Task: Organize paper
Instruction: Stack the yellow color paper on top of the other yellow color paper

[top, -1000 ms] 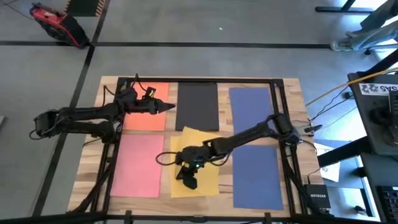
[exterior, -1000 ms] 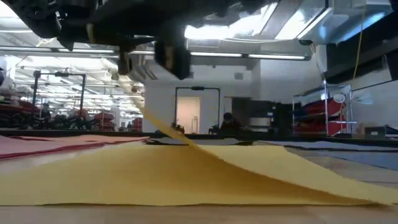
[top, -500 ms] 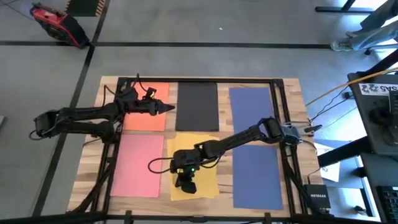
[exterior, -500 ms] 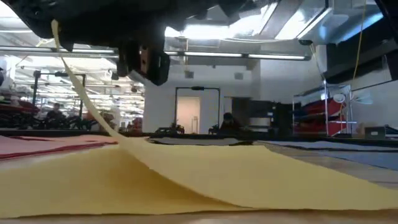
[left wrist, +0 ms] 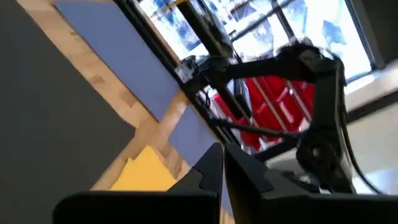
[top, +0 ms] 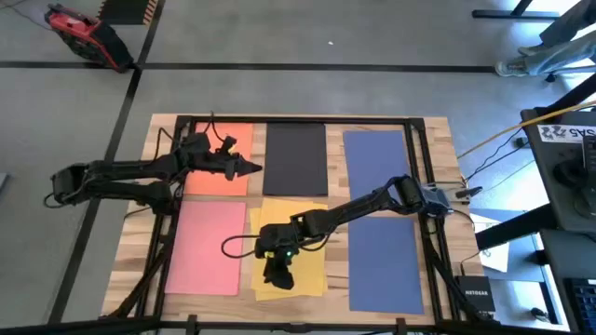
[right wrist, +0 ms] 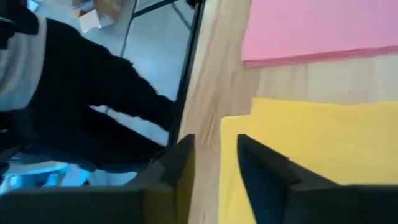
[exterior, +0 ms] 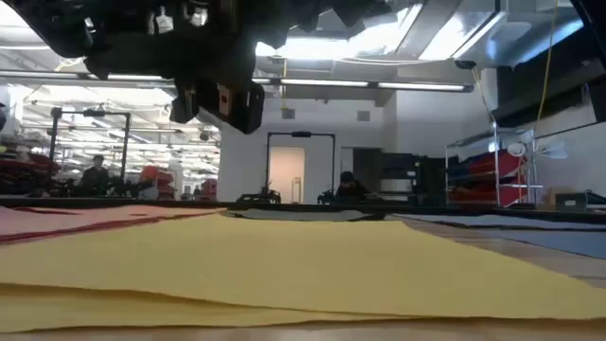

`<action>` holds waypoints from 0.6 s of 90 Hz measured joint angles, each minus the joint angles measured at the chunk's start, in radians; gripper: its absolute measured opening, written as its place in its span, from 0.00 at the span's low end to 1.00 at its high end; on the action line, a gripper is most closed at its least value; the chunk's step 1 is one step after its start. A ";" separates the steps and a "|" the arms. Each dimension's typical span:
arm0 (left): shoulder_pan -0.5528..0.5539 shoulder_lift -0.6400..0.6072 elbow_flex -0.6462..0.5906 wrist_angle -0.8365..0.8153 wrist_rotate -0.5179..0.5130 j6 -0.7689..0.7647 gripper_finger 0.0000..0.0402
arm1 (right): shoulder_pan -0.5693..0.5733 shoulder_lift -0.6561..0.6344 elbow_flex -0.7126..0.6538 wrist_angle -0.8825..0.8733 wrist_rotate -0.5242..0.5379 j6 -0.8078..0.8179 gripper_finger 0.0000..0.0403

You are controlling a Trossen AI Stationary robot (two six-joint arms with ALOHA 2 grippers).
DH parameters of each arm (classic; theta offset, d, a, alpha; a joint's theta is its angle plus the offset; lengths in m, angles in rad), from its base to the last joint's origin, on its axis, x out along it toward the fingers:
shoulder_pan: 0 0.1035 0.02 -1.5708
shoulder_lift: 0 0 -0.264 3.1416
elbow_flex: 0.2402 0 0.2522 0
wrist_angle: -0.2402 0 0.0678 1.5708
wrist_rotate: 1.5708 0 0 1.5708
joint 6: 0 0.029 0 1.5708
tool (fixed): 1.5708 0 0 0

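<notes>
Wooden counter [top: 430, 140] below us, and the paper is spread across it in colour blocks: yellow sheets [top: 312, 214] near the front centre, lying flat with one sheet offset beneath another (two layered edges show in the low view). Pink paper [top: 205, 247] sits just beside them on the left, orange paper [top: 219, 181] behind that, black paper [top: 296, 158] at rear centre, and blue paper [top: 377, 219] runs down the right side. We find the right gripper [top: 277, 272] low over the yellow stack's front edge, jaws spread with nothing between them. Over at the orange sheet's inner edge hovers the left gripper [top: 253, 168], jaws pressed together, pointing towards the black paper.
</notes>
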 joint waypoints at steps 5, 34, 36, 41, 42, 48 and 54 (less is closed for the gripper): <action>-0.022 0.000 0.000 -0.014 0.014 0.014 0.00 | 0.000 -0.003 0.000 -0.001 -0.011 0.002 0.30; -0.240 0.000 0.000 -0.245 0.041 0.080 0.00 | -0.018 -0.093 0.006 -0.272 0.018 -0.057 0.03; -0.254 0.000 0.000 -0.277 0.028 0.093 0.00 | -0.022 -0.103 0.006 -0.313 0.030 -0.067 0.02; -0.284 0.000 0.000 -0.352 -0.013 0.126 0.00 | -0.034 -0.128 0.006 -0.422 0.069 -0.108 0.01; -0.290 0.000 0.000 -0.368 -0.024 0.130 0.00 | -0.035 -0.132 0.006 -0.443 0.077 -0.114 0.01; -0.320 -0.001 0.000 -0.462 -0.069 0.171 0.00 | -0.045 -0.163 0.005 -0.566 0.130 -0.149 0.00; -0.347 0.000 0.000 -0.540 -0.096 0.198 0.00 | -0.057 -0.197 0.001 -0.668 0.179 -0.175 0.00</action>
